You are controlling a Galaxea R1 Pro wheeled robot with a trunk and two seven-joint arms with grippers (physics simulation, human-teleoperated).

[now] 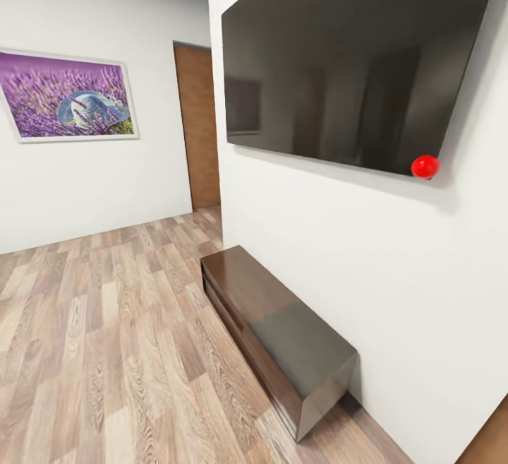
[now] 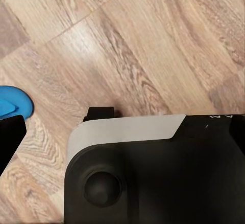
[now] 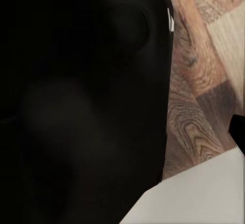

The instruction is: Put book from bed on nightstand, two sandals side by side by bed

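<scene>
Blue sandal (image 2: 13, 104) edge by your base: light, floppy, pinch the sole rim. Gripper states can't tell.

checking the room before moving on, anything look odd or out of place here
One thing: a bright red ball sits at the lower corner of the wall-mounted dark screen, above the long dark bench. It seems stuck there with no visible support. Otherwise nothing looks askew or spilled.
</scene>
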